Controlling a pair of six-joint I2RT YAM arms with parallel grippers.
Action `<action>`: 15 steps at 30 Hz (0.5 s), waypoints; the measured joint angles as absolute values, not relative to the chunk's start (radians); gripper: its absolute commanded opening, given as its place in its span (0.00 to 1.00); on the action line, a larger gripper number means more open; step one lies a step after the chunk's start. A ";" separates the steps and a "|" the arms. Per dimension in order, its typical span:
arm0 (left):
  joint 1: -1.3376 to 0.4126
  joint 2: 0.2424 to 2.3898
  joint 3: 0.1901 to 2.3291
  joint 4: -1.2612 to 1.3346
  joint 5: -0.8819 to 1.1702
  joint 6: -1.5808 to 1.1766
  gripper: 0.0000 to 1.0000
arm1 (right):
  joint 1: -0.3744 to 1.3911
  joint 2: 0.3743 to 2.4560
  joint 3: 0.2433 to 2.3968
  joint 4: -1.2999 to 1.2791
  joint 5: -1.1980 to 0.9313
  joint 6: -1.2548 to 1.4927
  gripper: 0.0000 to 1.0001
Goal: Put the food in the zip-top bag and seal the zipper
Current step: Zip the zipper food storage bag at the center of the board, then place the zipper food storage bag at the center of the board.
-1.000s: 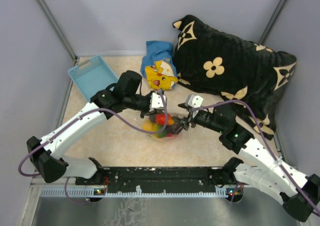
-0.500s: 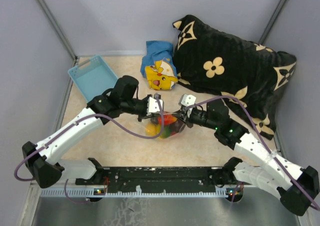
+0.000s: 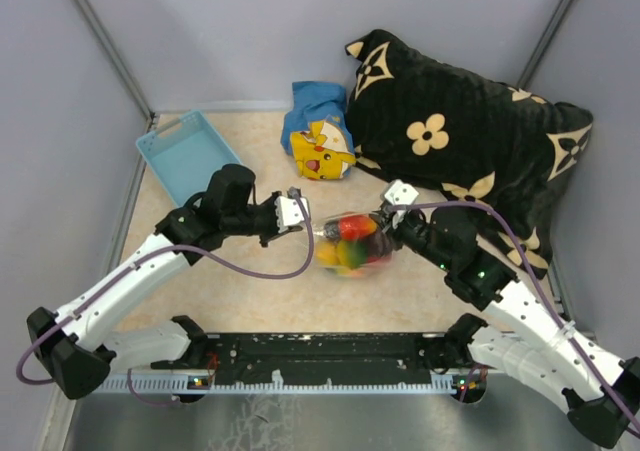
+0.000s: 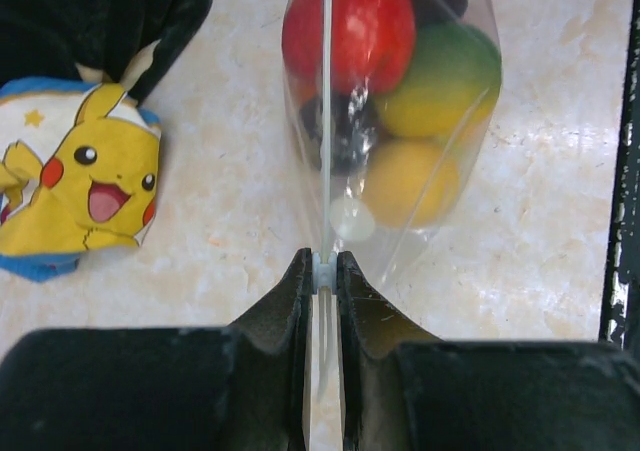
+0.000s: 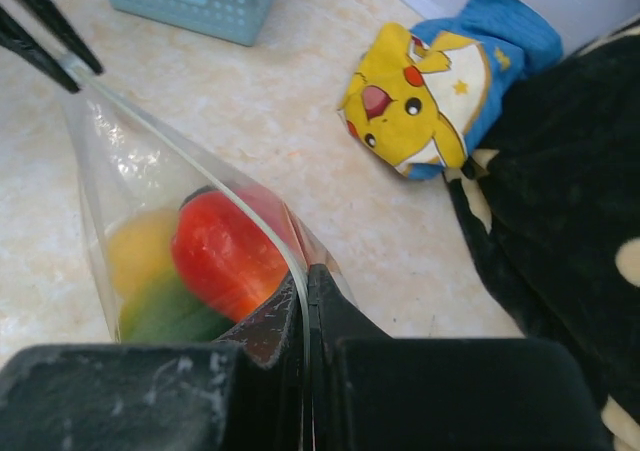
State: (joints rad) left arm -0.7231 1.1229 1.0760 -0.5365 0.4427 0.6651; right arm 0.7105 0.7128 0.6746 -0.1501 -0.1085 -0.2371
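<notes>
The zip-top bag (image 3: 350, 243) is stretched between my two grippers over the middle of the table. Through its clear plastic the food shows: a red fruit (image 4: 360, 21), a green one (image 4: 445, 66), a yellow one (image 4: 410, 181) and a dark purple one (image 4: 340, 136). The zipper (image 4: 326, 121) runs taut as a whitish strip from one gripper to the other. My left gripper (image 4: 322, 267) is shut on the zipper's left end. My right gripper (image 5: 306, 276) is shut on the zipper (image 5: 200, 166) at its other end, beside the red fruit (image 5: 225, 251).
A light blue basket (image 3: 185, 153) stands at the back left. A yellow plush (image 3: 322, 151) on a blue cloth (image 3: 318, 99) lies behind the bag. A large black flowered pillow (image 3: 460, 141) fills the back right. Grey walls close in both sides.
My right gripper has shut on the bag's mouth edge. Both grippers then drew apart, pulling the zipper taut, and the bag shifted slightly right.
</notes>
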 measured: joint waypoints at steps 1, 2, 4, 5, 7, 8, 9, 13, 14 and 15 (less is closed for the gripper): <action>-0.717 1.110 1.061 -0.535 0.429 0.657 0.00 | 0.710 0.711 0.675 -0.152 -0.081 -0.230 0.00; -0.711 1.097 1.047 -0.533 0.416 0.650 0.00 | 0.710 0.709 0.675 -0.153 -0.057 -0.223 0.00; -0.698 1.068 1.018 -0.525 0.393 0.634 0.00 | 0.710 0.705 0.675 -0.154 -0.014 -0.212 0.00; -0.694 1.057 1.007 -0.521 0.382 0.625 0.00 | 0.710 0.704 0.675 -0.154 0.007 -0.206 0.00; -0.683 1.033 0.978 -0.502 0.358 0.603 0.00 | 0.710 0.704 0.674 -0.154 0.046 -0.194 0.00; -0.680 1.026 0.966 -0.492 0.351 0.592 0.00 | 0.710 0.704 0.674 -0.155 0.060 -0.186 0.00; -0.677 1.019 0.953 -0.479 0.344 0.578 0.00 | 0.710 0.705 0.674 -0.156 0.069 -0.179 0.00; -0.663 1.006 0.910 -0.426 0.319 0.521 0.00 | 0.706 0.719 0.674 -0.165 0.089 -0.153 0.00; -0.656 1.004 0.902 -0.411 0.313 0.505 0.00 | 0.703 0.725 0.674 -0.166 0.094 -0.147 0.00; -0.649 1.002 0.894 -0.400 0.307 0.489 0.00 | 0.701 0.731 0.674 -0.165 0.094 -0.143 0.00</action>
State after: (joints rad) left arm -0.6495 1.0023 0.8936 -0.4004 0.3069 0.4892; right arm 0.7013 0.7307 0.6743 -0.1654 0.0944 -0.1429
